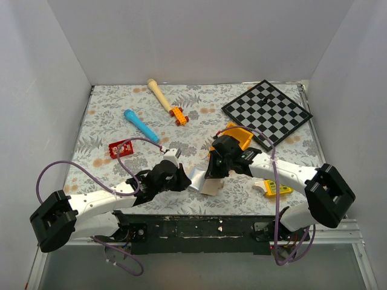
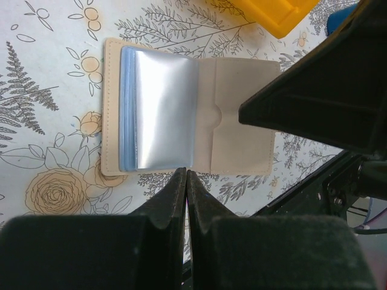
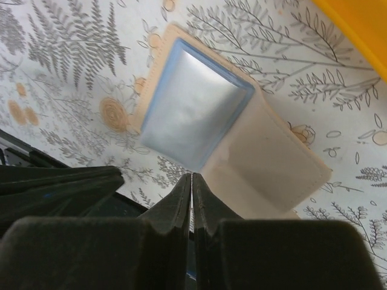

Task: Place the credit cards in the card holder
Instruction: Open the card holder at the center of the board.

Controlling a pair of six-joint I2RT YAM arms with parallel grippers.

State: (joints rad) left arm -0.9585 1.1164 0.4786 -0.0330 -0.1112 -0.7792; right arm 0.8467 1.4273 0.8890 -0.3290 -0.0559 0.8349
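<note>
While both grippers crowd the card holder (image 2: 236, 139) at the near middle of the table (image 1: 103, 121), neither of them has a card; the left gripper (image 2: 186, 178) has its fingers pressed together on nothing, tips just at the holder's near edge; the right gripper (image 3: 191, 181) likewise looks closed up and empty, tips over the holder's tan half, though whether they nip an edge I cannot tell; the holder lies opened flat, long axis left to right, its clear blue-edged sleeves on the left half and the tan pocket on the right; the red card (image 1: 121, 148) lies flat well to the left of the left gripper and a little farther off, its long axis roughly left to right, so the left arm is, by my judgement, the nearer one to fetch it, with only bare cloth between; a small yellow flat piece (image 1: 278, 191), possibly another card, lies at the near right beside the right forearm; the orange bin (image 1: 242, 134) sits just beyond the right gripper; the blue marker (image 1: 140, 125), wooden stick (image 1: 160, 93), toy car (image 1: 178, 115) and chessboard (image 1: 266, 109) lie farther off, out of either path.
</note>
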